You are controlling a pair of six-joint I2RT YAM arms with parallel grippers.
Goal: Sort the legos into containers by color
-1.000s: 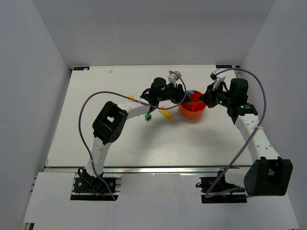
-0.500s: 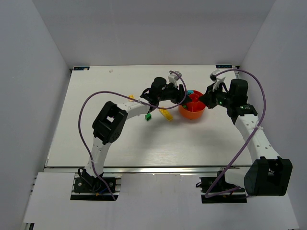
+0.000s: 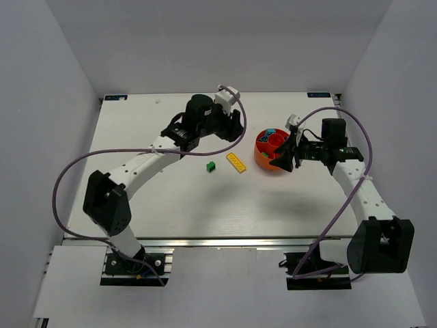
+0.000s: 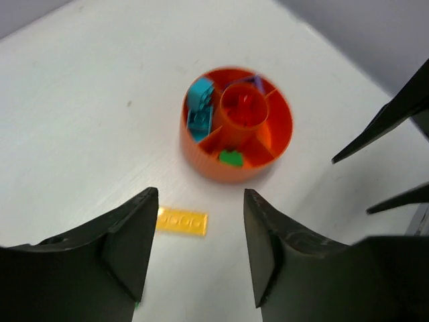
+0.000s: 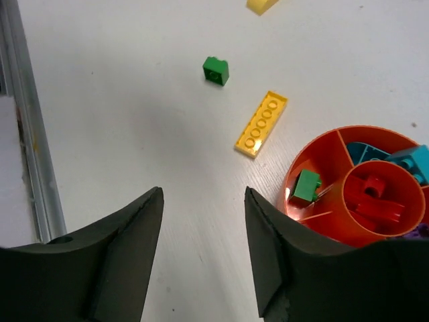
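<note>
"Back and up to the left goes my left gripper (image 3: 234, 128); it is away from the bowl (image 3: 265, 162) now."

"Holding anything?"

"No. It is wide open and bare. So is my right gripper (image 3: 283, 156), at the bowl's right edge."

"And the legos?"

"Teal bricks (image 4: 200, 107), a red brick (image 4: 244, 107) and a small green brick (image 4: 231, 158) sit in the bowl, right of middle. A loose green brick (image 3: 212, 166) and a long yellow brick (image 3: 237, 162) lie left of it."

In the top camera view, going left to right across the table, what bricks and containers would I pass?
green brick → long yellow brick → orange bowl
</note>
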